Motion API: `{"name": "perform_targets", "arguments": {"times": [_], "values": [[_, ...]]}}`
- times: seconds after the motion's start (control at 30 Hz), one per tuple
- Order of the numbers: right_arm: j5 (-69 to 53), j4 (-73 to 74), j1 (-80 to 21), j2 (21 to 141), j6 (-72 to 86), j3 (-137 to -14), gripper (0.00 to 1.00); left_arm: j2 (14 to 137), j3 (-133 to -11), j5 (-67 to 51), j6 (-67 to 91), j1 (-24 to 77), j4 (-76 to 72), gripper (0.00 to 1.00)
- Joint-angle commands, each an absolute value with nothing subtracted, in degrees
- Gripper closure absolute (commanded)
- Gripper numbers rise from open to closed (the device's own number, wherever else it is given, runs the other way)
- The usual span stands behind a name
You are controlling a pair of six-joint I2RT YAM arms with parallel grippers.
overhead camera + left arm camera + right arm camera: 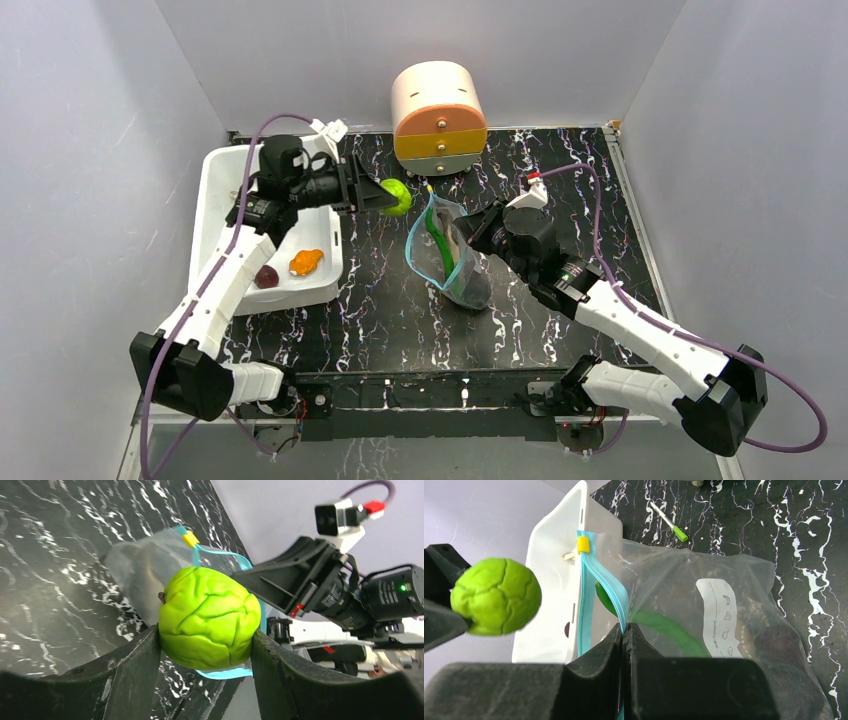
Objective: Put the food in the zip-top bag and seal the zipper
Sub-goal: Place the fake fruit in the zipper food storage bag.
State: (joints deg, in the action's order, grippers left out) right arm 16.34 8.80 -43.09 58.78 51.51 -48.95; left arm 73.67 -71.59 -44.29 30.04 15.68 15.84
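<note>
Marble table point(380, 300); left jaws half-wide around green fruit point(207, 617), right jaws tight on bag point(684, 580).

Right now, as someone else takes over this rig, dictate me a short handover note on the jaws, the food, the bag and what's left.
The left jaws grip the lime-green fruit near the bag's mouth.
The right jaws pinch the zip-top bag by its zipper, mouth open.
Bagged: green pepper, plus something dark lower down.
In the white tub: purple ball, orange lump, pale piece.
Left: bag the fruit and those three, then seal.
</note>
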Motion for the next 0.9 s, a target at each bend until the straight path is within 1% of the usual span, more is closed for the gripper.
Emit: {"name": "perform_targets", "arguments": {"times": [0.0,0.23,0.33,0.43,0.63,0.87], "values": [[16.98,5.65,-43.21,58.67,52.82,-51.43,1.00,71.19,-69.16,-43.83,33.25,21.05,11.32,0.70],[17.72,5.72,-43.16,57.67,53.00,-50.61,1.00,74.05,-65.13,-37.82,34.02,29.85,9.58,0.69],[17.64,5.92,-43.17,57.54,52.66,-50.74,1.00,75.40,-64.17,-37.22,35.20,32.59,6.98,0.66],[17.84,5.78,-43.18,57.07,52.43,-50.39,1.00,76.49,-65.25,-34.76,34.33,34.46,8.11,0.65],[17.79,5.44,-43.21,56.87,51.86,-50.42,1.00,78.13,-66.14,-32.84,33.75,35.15,8.61,0.55],[17.88,4.84,-43.20,56.54,50.96,-50.19,1.00,79.34,-68.35,-33.14,33.47,35.35,10.28,0.36]]}}
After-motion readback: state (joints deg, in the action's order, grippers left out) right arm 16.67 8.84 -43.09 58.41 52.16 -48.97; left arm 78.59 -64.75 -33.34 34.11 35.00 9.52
